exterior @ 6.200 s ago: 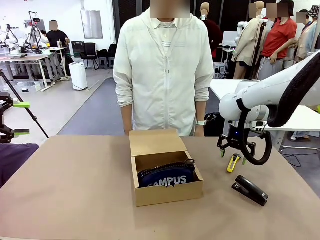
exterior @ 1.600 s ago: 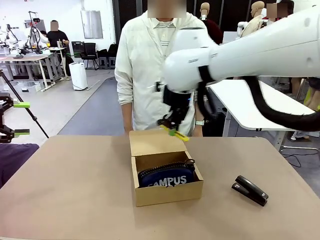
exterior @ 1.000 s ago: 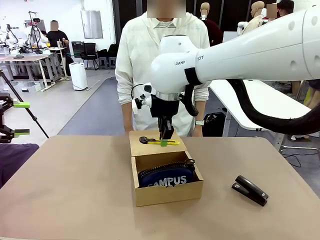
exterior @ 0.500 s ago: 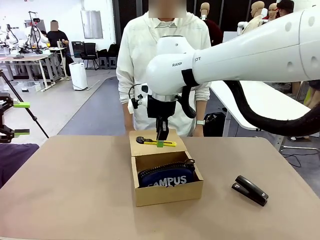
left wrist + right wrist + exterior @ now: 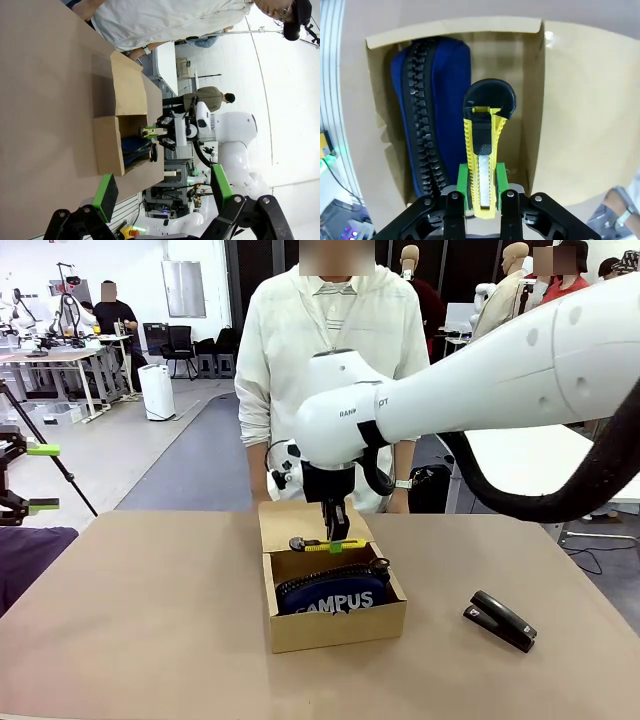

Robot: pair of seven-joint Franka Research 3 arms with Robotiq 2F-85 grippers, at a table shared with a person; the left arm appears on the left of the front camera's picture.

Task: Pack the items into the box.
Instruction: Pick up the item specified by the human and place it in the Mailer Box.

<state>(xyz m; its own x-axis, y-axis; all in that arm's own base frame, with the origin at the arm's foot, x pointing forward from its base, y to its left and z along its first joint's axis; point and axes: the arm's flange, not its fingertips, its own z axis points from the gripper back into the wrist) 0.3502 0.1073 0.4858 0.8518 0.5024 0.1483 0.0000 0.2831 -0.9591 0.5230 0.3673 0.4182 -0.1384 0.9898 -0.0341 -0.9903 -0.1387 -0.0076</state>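
Pouch [image 5: 330, 592] half hidden behind box [image 5: 335, 628] front wall, lettering cut off. Knife [image 5: 481, 145] pinched btwn right gripper [image 5: 481, 186] pads, level over box rear. Left gripper [image 5: 163, 190] pads spread, nothing btwn. Stapler [image 5: 500, 620] on tan table [image 5: 140, 620]; person [image 5: 335, 370], lab desks behind.

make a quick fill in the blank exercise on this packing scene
1. The right gripper is shut on a black and ____ utility knife over the box.
2. The navy pouch in the box reads ____.
3. The stapler lying on the table outside the box is ____.
4. The left gripper, holding nothing, is ____.
Missing words: yellow; CAMPUS; black; open.
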